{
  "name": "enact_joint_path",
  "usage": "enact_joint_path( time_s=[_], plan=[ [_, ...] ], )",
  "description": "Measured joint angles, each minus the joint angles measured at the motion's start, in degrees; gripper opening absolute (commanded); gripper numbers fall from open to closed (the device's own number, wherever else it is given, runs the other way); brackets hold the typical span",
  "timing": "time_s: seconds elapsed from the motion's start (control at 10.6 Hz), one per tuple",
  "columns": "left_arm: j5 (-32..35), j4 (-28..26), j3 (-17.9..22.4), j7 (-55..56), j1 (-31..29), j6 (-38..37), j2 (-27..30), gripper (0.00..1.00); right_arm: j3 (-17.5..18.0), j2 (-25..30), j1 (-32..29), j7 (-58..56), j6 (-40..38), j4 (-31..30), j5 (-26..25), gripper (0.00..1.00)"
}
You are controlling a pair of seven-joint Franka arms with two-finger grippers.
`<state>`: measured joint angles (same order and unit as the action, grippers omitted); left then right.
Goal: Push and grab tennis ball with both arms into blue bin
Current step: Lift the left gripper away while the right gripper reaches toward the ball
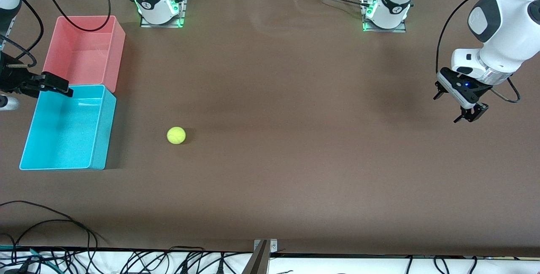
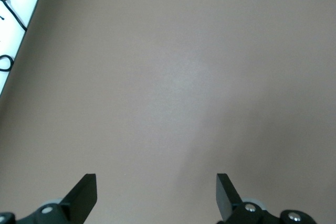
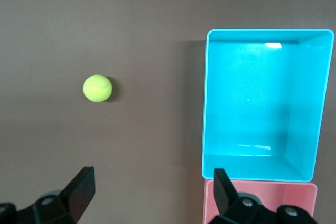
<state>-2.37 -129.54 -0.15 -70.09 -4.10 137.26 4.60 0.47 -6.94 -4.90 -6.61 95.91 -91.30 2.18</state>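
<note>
The tennis ball (image 1: 176,135), small and yellow-green, rests on the brown table beside the blue bin (image 1: 107,126), a short gap away on the side toward the left arm's end. My right wrist view shows the tennis ball (image 3: 97,88) and the blue bin (image 3: 206,103), which holds nothing. My right gripper (image 1: 63,88) hangs open over the blue bin's rim where it meets the pink bin; its jaws (image 3: 153,171) hold nothing. My left gripper (image 1: 447,108) hangs open over bare table at the left arm's end, its jaws (image 2: 156,179) wide apart with nothing between them.
A pink bin (image 1: 118,46) of the same shape adjoins the blue bin, farther from the front camera, and also shows as the pink bin (image 3: 262,203) in the right wrist view. Black cables (image 1: 50,223) trail along the table's front edge.
</note>
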Motion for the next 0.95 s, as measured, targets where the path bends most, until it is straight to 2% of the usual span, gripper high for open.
enact_joint_path(
  time_s=[0.19,0.28,0.57,0.95],
  plan=[
    [0.0,0.05,0.1,0.66,-0.1,0.01,0.63,1.0,0.0,-0.57,0.02,-6.35,-0.2,-0.01,0.02,1.0],
    [0.0,0.41,0.15,1.16,-0.12,-0.94,1.19,1.0,0.01,-0.86,0.03,-9.09,-0.61,-0.04,1.65,1.0],
    [-0.02,6.72,0.18,3.57,-0.12,-12.46,3.07,1.0,0.23,-1.21,1.26,-11.64,-8.55,-0.12,5.94,1.0],
    [-0.02,14.37,0.36,7.19,-0.13,-22.84,3.44,1.0,0.58,-1.78,5.88,-16.95,-8.92,-0.12,6.11,1.0]
  ],
)
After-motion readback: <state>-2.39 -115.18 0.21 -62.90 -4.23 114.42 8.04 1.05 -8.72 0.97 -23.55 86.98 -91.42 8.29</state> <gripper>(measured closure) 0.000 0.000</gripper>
